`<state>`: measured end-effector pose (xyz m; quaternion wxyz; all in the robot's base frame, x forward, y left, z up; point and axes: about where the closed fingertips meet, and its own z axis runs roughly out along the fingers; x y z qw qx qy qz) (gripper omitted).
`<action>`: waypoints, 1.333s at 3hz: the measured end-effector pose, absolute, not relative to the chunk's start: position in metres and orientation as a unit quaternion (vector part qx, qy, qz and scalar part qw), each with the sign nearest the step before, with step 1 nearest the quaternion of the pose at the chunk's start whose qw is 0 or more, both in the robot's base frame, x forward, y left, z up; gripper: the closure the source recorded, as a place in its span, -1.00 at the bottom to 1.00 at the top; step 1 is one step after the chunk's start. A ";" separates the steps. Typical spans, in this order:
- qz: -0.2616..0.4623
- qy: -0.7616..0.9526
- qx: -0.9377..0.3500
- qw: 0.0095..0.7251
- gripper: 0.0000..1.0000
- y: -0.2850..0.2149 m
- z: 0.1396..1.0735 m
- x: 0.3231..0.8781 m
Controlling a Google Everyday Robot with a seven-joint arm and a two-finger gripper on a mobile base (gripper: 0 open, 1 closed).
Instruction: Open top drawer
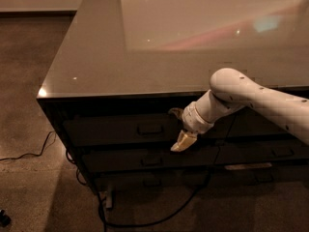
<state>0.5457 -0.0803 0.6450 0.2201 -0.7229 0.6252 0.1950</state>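
**Operator:** Dim room on my feed. Nearest me a loose black cable (159, 216) trails across the speckled brown floor and under the cabinet, clear of the arm's path.

**Supervisor:** And the target?

**Operator:** Above the lower dark drawer front (120, 159) sits the wide, shallow, dark grey-black top drawer (106, 129), just under the counter edge. It looks flush and shut, so I judge the pull has not begun. Its small rectangular loop handle (149, 128) is at the centre.

**Supervisor:** Gripper?

**Operator:** My two-finger gripper (173, 129) hangs in front of that drawer, just to the right of the handle and not touching it. One pale finger points low and a darker one sits above. They are spread, with nothing between them, I think so they can take the drawer front by its top edge. The white jointed arm (251, 93) reaches in from the right, below the counter lip.

**Supervisor:** Beyond that?

**Operator:** Only the glossy grey countertop (145, 42) running back towards the wall.
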 end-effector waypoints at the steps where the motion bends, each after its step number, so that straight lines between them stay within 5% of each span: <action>1: 0.195 0.625 -0.723 0.220 0.30 -0.080 0.650 0.546; 2: 0.195 0.625 -0.723 0.220 0.77 -0.080 0.656 0.546; 3: 0.195 0.625 -0.723 0.220 1.00 -0.080 0.664 0.546; 4: 0.195 0.625 -0.723 0.220 1.00 -0.080 0.672 0.546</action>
